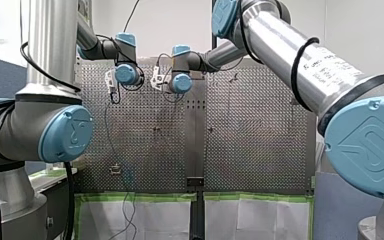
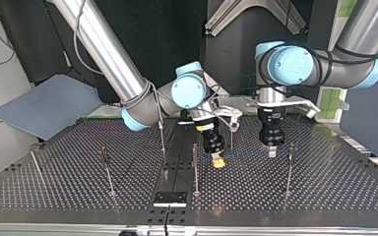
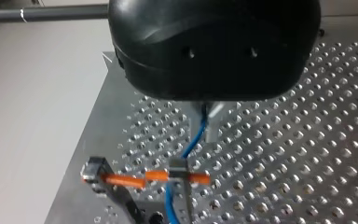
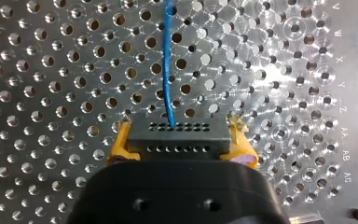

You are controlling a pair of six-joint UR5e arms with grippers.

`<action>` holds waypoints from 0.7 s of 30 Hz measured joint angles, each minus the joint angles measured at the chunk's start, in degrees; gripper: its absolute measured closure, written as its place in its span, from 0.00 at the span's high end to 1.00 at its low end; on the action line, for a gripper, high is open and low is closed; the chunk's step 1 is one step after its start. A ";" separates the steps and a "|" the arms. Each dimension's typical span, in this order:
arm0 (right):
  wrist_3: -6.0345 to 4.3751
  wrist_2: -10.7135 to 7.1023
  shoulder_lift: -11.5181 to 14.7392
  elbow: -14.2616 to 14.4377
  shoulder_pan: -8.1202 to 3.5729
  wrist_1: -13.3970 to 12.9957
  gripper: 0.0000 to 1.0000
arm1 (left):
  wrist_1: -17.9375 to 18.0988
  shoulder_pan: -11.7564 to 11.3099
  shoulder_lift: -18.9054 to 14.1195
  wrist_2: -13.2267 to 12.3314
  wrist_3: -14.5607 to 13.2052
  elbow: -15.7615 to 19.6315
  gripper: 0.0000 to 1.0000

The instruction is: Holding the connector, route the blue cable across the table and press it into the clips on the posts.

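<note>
In the right wrist view my right gripper (image 4: 179, 134) is shut on the dark connector (image 4: 179, 137), with a yellow pad (image 4: 121, 140) at each end. The blue cable (image 4: 168, 70) leaves the connector and runs ahead over the perforated table. In the top view that gripper (image 2: 218, 161) hangs just above the table near the middle, and my left gripper (image 2: 271, 151) stands to its right, low over the plate. A thin blue cable (image 2: 246, 156) stretches between them. In the left wrist view the cable (image 3: 193, 142) comes from under my left gripper (image 3: 205, 116) and passes a post clip (image 3: 179, 173) with an orange sleeve.
Thin upright posts (image 2: 195, 167) (image 2: 289, 169) (image 2: 108, 172) stand across the table. A black plate (image 2: 170, 198) lies at the near edge of the top view. A grey panel (image 2: 44, 105) leans at the far left. The clip's other arm sits near the table's edge.
</note>
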State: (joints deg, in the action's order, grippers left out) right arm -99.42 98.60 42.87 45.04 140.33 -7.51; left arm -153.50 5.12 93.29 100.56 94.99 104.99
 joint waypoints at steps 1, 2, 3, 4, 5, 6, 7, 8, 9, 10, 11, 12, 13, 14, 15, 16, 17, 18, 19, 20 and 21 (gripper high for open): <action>0.00 -0.02 0.00 0.00 0.03 0.04 0.00 | -0.12 0.01 0.00 0.43 -0.03 0.01 0.00; 0.00 -0.02 0.01 0.00 0.05 0.08 0.00 | -0.28 0.03 0.01 0.88 -0.09 0.03 0.00; 0.00 -0.01 0.01 0.00 0.07 0.12 0.00 | -0.39 0.04 0.01 1.12 -0.13 0.06 0.00; 0.00 0.00 0.01 0.00 0.07 0.18 0.00 | -0.47 0.04 0.01 1.30 -0.16 0.07 0.00; 0.00 0.00 0.01 0.02 0.08 0.22 0.00 | -0.57 0.05 0.01 1.53 -0.24 0.14 0.00; 0.00 0.01 0.01 0.11 0.08 0.28 0.00 | -0.65 0.04 0.01 1.76 -0.31 0.22 0.00; 0.01 0.03 0.00 0.30 0.06 0.34 0.00 | -0.73 0.03 0.01 1.98 -0.38 0.33 0.00; 0.03 0.02 0.00 0.49 0.02 0.35 0.00 | -0.83 0.04 0.01 2.32 -0.51 0.56 0.00; 0.06 0.02 -0.01 0.69 -0.03 0.34 0.00 | -0.88 0.06 0.00 2.58 -0.60 0.78 0.00; 0.14 0.04 0.00 1.01 -0.09 0.31 0.00 | -0.93 0.11 0.00 2.79 -0.68 1.05 0.00; 0.20 0.08 -0.01 1.29 -0.10 0.26 0.00 | -0.95 0.19 0.00 3.03 -0.76 1.45 0.00; 0.28 0.09 -0.01 1.61 -0.09 0.22 0.00 | -0.93 0.24 0.00 3.16 -0.79 1.78 0.00; 0.36 0.12 0.00 2.06 -0.10 0.14 0.00 | -0.89 0.27 0.00 3.27 -0.80 2.13 0.00; 0.41 0.14 0.01 2.43 -0.09 0.10 0.00 | -0.71 0.31 -0.01 3.35 -0.78 2.65 0.00; 0.45 0.13 0.01 2.83 -0.09 0.09 0.00 | -0.47 0.32 0.00 3.35 -0.75 3.10 0.00; 0.48 0.13 0.00 3.40 -0.09 0.09 0.00 | -0.17 0.33 0.00 3.35 -0.70 3.56 0.00; 0.49 0.13 0.02 3.84 -0.09 0.07 0.00 | 0.29 0.36 0.00 3.34 -0.63 4.13 0.00; 0.50 0.13 0.03 4.29 -0.09 0.08 0.00 | 0.66 0.40 0.00 3.34 -0.55 4.55 0.00; 0.51 0.11 0.02 4.90 -0.09 0.09 0.00 | 1.04 0.47 0.00 3.31 -0.42 4.97 0.00; 0.51 0.09 0.03 5.34 -0.09 0.10 0.00 | 1.54 0.55 0.00 3.18 -0.23 5.53 0.00; 0.52 0.07 0.03 5.78 -0.09 0.12 0.00 | 1.95 0.61 0.00 3.05 -0.08 5.96 0.00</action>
State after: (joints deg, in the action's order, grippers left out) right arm -98.90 98.67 42.90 50.82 140.23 -7.39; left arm -151.55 5.73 93.28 103.61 94.91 110.95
